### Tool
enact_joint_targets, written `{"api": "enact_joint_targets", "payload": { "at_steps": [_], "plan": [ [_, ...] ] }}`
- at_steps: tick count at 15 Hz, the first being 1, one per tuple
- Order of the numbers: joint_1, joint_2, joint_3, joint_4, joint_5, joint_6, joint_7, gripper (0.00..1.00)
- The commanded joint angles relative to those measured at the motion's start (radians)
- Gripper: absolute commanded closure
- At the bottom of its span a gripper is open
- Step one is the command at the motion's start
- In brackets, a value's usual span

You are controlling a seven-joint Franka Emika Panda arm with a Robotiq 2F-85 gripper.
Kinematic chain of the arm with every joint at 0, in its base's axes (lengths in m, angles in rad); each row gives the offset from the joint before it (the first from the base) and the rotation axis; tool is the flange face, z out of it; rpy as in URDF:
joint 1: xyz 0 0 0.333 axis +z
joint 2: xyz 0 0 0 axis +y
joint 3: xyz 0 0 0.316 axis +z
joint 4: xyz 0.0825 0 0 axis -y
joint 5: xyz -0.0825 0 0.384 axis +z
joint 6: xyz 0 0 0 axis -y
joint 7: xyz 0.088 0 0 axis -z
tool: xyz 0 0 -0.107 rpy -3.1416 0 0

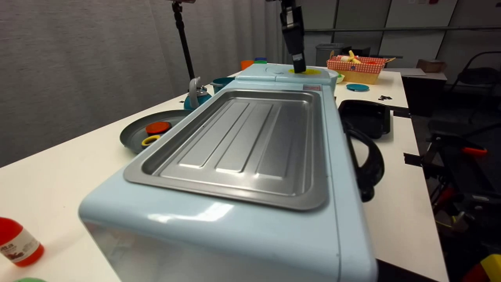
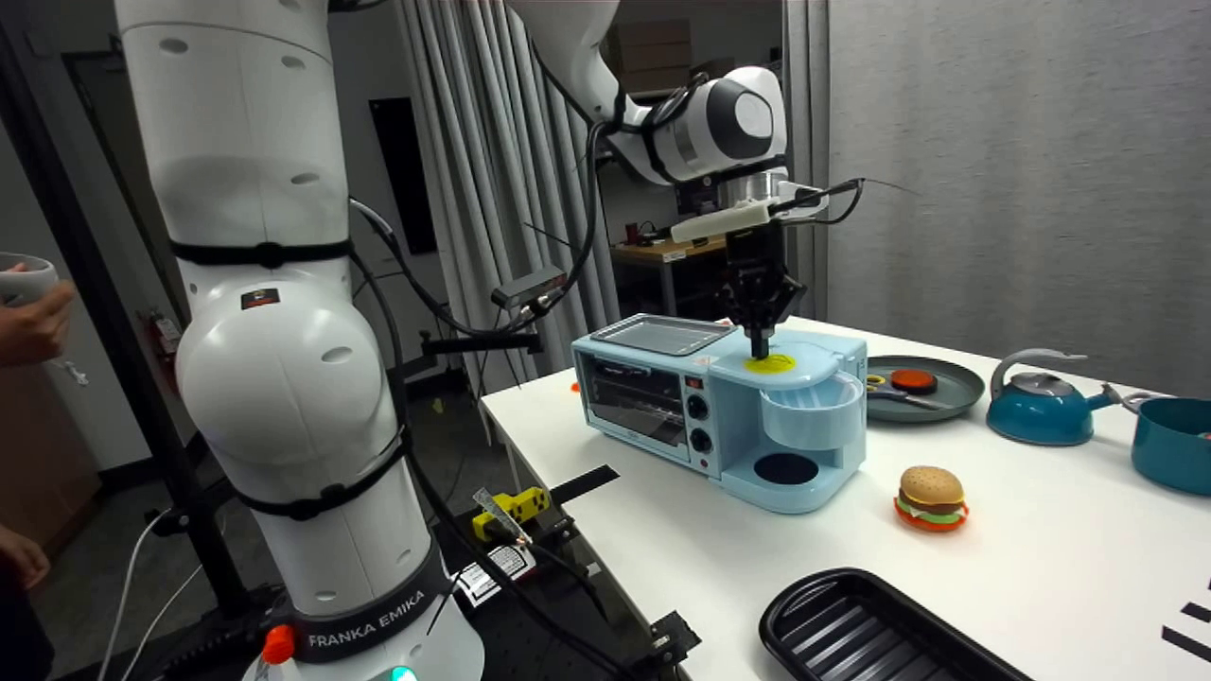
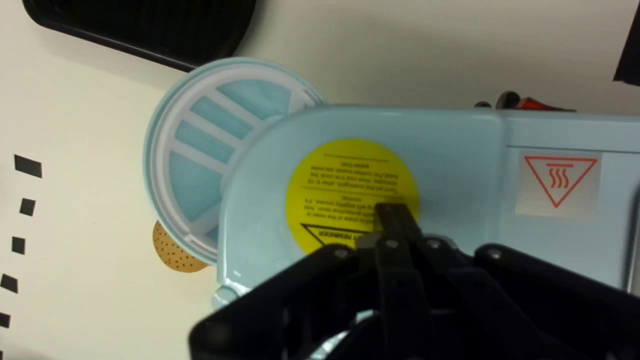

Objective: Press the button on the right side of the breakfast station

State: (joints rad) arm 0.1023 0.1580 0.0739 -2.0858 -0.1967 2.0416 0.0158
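Observation:
The pale blue breakfast station (image 1: 266,227) shows in both exterior views (image 2: 735,426), with a ribbed silver tray (image 1: 235,137) on top. Its front has an oven door (image 2: 636,402), two dark knobs (image 2: 698,423) and a small red switch (image 2: 695,383). A yellow round sticker (image 3: 345,185) lies on the lid of its coffee section. A small pale blue round knob (image 3: 225,297) sticks out at the lid's corner in the wrist view. My gripper (image 3: 392,207) is shut and empty, pointing down at the sticker (image 2: 760,352). I cannot tell whether its tips touch the lid.
A black pan (image 2: 861,629) lies in front of the station. A toy burger (image 2: 932,497), a grey pan (image 2: 908,407), a teal kettle (image 2: 1045,407) and a teal pot (image 2: 1173,440) stand beside it. A checked basket (image 1: 356,68) and a red bottle (image 1: 17,243) are on the table.

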Motion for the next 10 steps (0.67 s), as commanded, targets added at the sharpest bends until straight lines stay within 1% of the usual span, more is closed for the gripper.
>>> {"api": "enact_joint_targets", "payload": {
  "at_steps": [1,5,10],
  "plan": [
    [0.009,-0.115,0.013,-0.141,-0.021,0.046,-0.001,1.0],
    [0.015,-0.206,0.034,-0.23,-0.025,0.08,0.001,1.0],
    [0.023,-0.33,0.06,-0.308,-0.048,0.118,0.004,1.0]
  ]
}}
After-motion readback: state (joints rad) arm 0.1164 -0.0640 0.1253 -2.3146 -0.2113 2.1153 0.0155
